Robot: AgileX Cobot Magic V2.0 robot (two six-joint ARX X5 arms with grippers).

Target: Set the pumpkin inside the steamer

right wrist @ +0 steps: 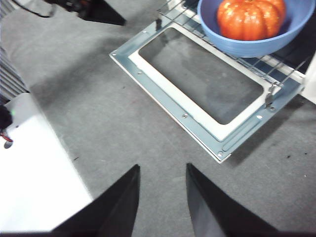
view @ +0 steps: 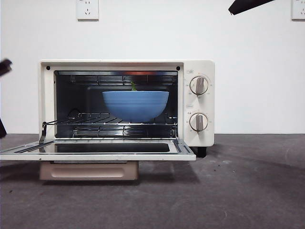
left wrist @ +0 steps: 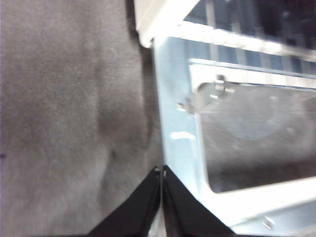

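The cream-white steamer [view: 204, 134] stands with its glass door [view: 95, 153] folded down flat. On the wire rack [view: 95, 119] inside sits a blue bowl [view: 136, 105], and the orange pumpkin [right wrist: 249, 17] lies in that bowl [right wrist: 256, 45]. From the front only the pumpkin's green stem tip [view: 134, 87] shows above the bowl's rim. My left gripper [left wrist: 161, 174] is shut and empty, over the left edge of the open door [left wrist: 178, 148]. My right gripper [right wrist: 163, 170] is open and empty, above the grey table in front of the door [right wrist: 163, 94].
A black arm tip [view: 248, 5] shows at the top right of the front view and another [view: 5, 67] at the left edge. A white flat surface [right wrist: 39, 163] lies beside the grey table [right wrist: 98, 108]. The steamer rests on small black feet.
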